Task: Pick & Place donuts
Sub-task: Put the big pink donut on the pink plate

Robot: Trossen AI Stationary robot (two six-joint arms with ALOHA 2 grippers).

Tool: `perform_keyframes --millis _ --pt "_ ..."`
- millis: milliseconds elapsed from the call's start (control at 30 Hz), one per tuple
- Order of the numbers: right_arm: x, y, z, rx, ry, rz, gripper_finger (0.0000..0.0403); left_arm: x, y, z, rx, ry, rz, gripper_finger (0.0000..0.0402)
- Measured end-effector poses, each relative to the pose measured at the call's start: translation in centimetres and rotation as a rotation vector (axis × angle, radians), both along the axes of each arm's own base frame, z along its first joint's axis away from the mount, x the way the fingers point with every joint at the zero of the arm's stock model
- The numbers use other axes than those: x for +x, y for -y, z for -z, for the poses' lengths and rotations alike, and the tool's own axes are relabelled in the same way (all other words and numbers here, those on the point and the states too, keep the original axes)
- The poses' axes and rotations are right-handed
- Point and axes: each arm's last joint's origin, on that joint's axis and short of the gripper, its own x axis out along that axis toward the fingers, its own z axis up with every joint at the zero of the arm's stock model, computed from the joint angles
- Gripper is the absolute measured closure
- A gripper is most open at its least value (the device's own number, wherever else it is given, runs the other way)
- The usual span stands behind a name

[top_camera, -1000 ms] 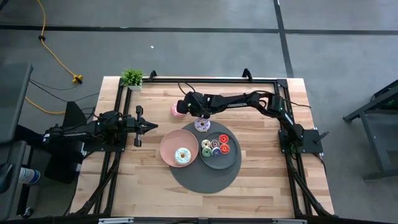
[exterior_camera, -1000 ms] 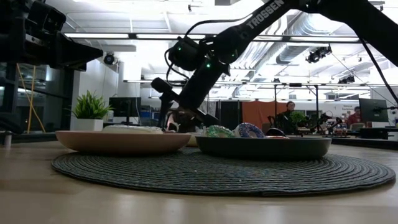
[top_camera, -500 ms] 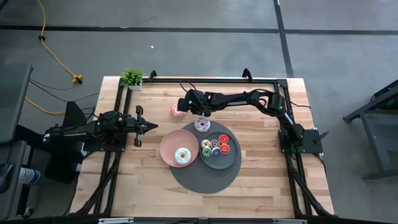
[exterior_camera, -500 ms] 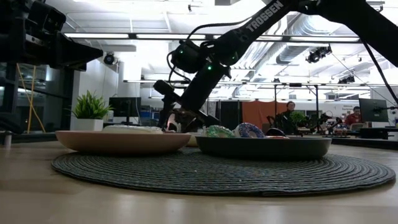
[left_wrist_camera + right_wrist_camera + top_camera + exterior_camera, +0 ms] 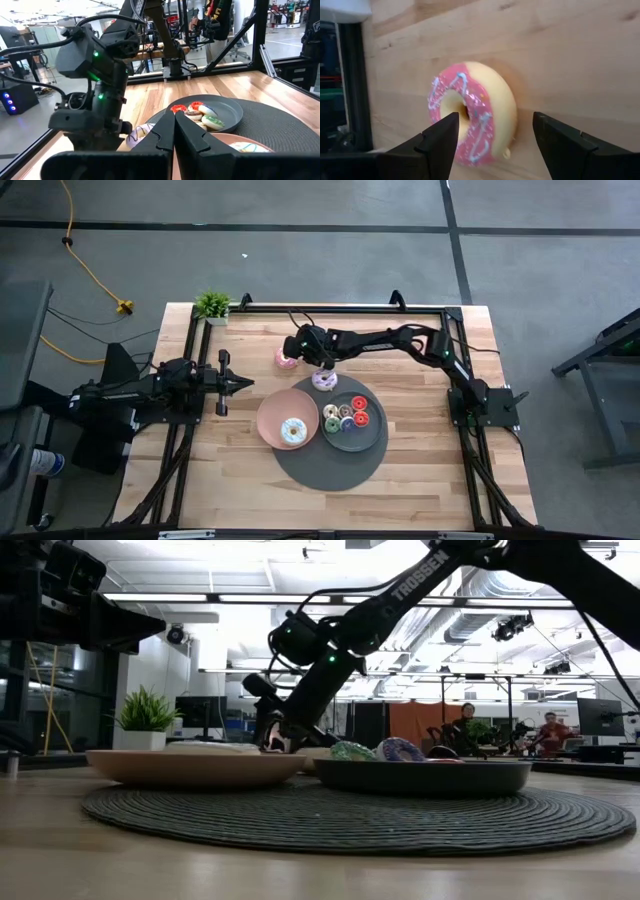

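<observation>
A pink-iced donut (image 5: 285,360) lies flat on the bare wood beyond the mat. My right gripper (image 5: 297,352) is open just above it, and its fingers stand on either side of the donut (image 5: 470,120) in the right wrist view without touching. A white-iced donut (image 5: 325,380) lies at the mat's far edge. Another white-iced donut (image 5: 293,430) sits on the pink plate (image 5: 268,412). Several tiny donuts (image 5: 348,417) fill the grey plate (image 5: 372,438). My left gripper (image 5: 236,383) waits shut at the table's left.
Both plates rest on a round dark woven mat (image 5: 330,470). A small potted plant (image 5: 212,305) stands at the far left corner. A black frame rail (image 5: 330,308) runs along the far edge. Bare wood lies to the near left and right of the mat.
My right gripper has shifted a little toward the table's left and the pink donut, staying low and open. The donuts and plates have kept their places.
</observation>
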Motion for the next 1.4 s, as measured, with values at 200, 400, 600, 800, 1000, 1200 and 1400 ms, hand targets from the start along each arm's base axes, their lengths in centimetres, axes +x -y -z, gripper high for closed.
perform_keyframes --millis 200,400,600,800,1000,1200,1400 --pt "1.5 0.3 0.6 0.017 0.026 -0.041 0.0157 0.0 0.0 0.0 0.000 -0.001 0.000 0.0401" --pt "2.1 0.4 0.4 0.004 0.038 -0.062 0.0157 0.0 0.0 0.0 0.000 -0.001 0.000 0.0401" --pt "2.1 0.3 0.5 0.000 0.036 -0.083 0.0157 0.0 0.0 0.0 0.000 -0.001 0.000 0.0401" --pt "2.1 0.3 0.5 -0.002 0.034 -0.094 0.0169 0.0 0.0 0.0 0.000 -0.001 0.000 0.0401" --pt "2.1 0.3 0.5 -0.012 0.031 -0.111 0.0214 0.0 0.0 0.0 0.000 -0.001 0.000 0.0401" --pt "2.1 0.3 0.4 -0.021 0.033 -0.132 0.0263 0.0 0.0 0.0 0.000 -0.001 0.000 0.0401" --pt "2.4 0.3 0.0 -0.049 0.068 -0.167 0.0288 0.0 0.0 0.0 0.000 0.000 0.000 0.0401"
